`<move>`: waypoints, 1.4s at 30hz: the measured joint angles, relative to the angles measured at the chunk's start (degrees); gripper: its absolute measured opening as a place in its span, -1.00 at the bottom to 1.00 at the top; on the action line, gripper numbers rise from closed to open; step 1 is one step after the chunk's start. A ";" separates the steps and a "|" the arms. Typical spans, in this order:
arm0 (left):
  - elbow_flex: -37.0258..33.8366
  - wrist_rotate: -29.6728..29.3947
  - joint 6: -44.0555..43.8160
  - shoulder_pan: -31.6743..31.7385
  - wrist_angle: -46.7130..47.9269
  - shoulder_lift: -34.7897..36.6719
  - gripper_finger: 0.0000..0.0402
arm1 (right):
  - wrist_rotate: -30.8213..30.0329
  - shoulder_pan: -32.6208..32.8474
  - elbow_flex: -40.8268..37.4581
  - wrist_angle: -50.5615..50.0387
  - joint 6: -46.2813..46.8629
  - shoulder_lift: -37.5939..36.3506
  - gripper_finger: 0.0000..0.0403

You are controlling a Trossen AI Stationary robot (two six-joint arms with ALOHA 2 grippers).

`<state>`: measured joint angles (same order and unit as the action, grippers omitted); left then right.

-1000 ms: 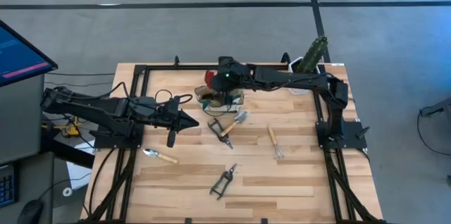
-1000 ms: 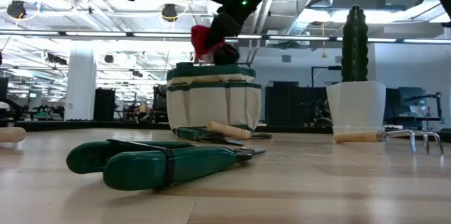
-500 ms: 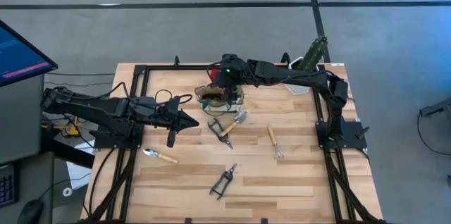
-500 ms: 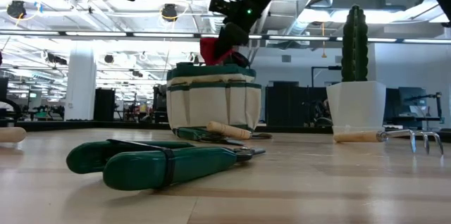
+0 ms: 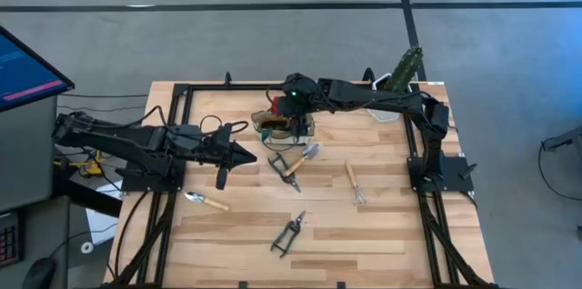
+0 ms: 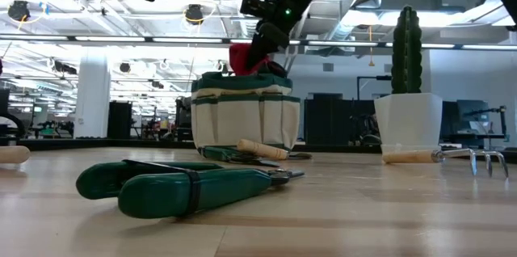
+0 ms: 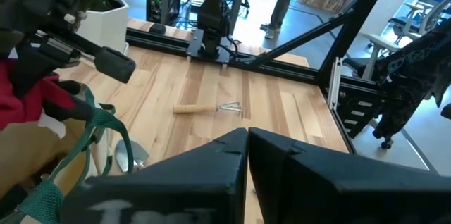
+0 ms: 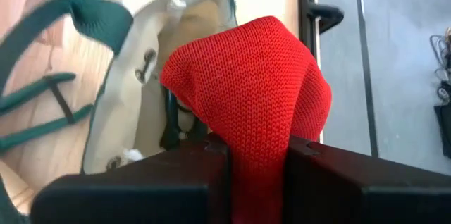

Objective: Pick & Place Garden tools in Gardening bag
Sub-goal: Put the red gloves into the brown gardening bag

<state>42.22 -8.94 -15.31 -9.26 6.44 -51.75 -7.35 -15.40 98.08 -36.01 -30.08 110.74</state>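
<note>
The right gripper point(image 8: 257, 157) hangs just above the open mouth of the small cream fabric gardening bag with dark green trim and handles point(image 5: 284, 125), its two dark fingers point(image 8: 328, 182) pinched on a red knitted fabric piece point(image 8: 257, 83) that bulges out beyond them; in the low view that red piece point(image 6: 246, 56) sits right over the bag's point(image 6: 245, 115) top edge, with something dark beside it that is too hidden to make out. The bag stands upright near the far middle of the wooden table point(image 5: 382, 225). Just in front of the bag lie a wooden-handled metal trowel point(image 5: 303, 158) and a dark green-handled tool point(image 5: 279, 162), close together. To the right of them rests a thin wooden-handled hand rake with metal prongs point(image 5: 354, 184), apart from the others. Nearer the front edge lie dark-handled pruning shears point(image 5: 288, 233), and towards the left a small wooden-handled metal scoop point(image 5: 206, 201). The left gripper point(image 5: 244, 155) waits over the left part of the table, well apart from the bag, its fingers point(image 7: 211, 175) pressed fully together with nothing between them. A white pot holding a tall green cactus point(image 5: 400, 75) stands at the far right corner.
</note>
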 joint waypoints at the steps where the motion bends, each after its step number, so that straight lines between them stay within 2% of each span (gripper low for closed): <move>1: 0.00 -0.05 0.00 0.00 0.00 0.00 -0.99 | -0.02 -0.02 0.00 -0.02 0.02 0.00 -0.77; 42: 0.00 -0.04 -0.01 0.00 -0.01 0.00 -0.99 | -0.04 -0.43 -0.02 0.29 1.24 1.20 -0.77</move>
<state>42.22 -8.98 -15.32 -9.26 6.42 -51.75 -7.40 -15.84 98.06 -35.73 -28.84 111.94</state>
